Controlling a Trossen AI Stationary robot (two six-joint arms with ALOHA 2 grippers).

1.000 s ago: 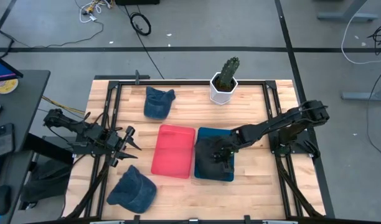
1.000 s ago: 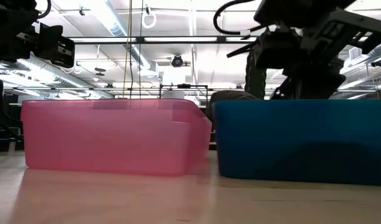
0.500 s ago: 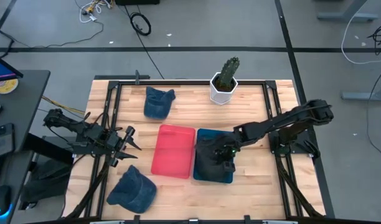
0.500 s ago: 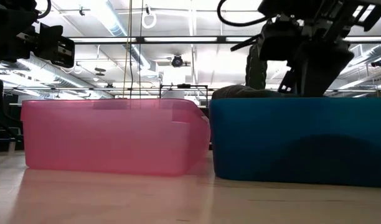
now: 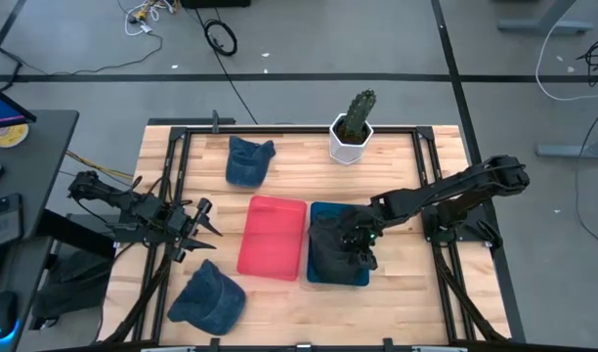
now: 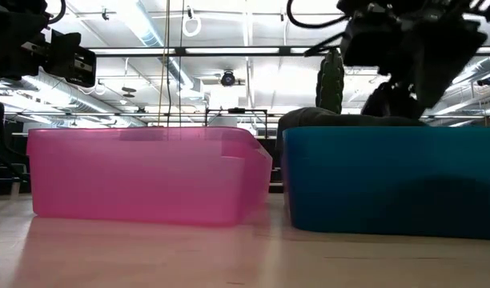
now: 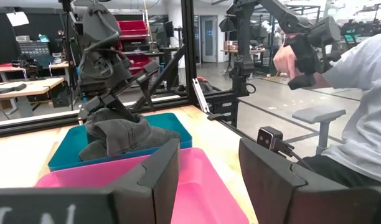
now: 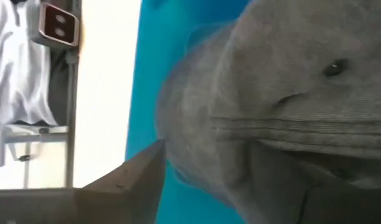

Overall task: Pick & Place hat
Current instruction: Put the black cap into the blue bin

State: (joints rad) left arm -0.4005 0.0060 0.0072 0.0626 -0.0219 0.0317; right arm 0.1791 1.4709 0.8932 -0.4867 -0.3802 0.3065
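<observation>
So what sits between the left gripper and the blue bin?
In the high view, the empty pink bin lies between the left gripper and the blue bin.

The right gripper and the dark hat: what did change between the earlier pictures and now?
The right gripper has opened and let go of the dark hat, which now lies in the blue bin. That bin slid slightly toward the right arm's side. The left gripper, the pink bin, both blue hats and the cactus stayed put.
</observation>
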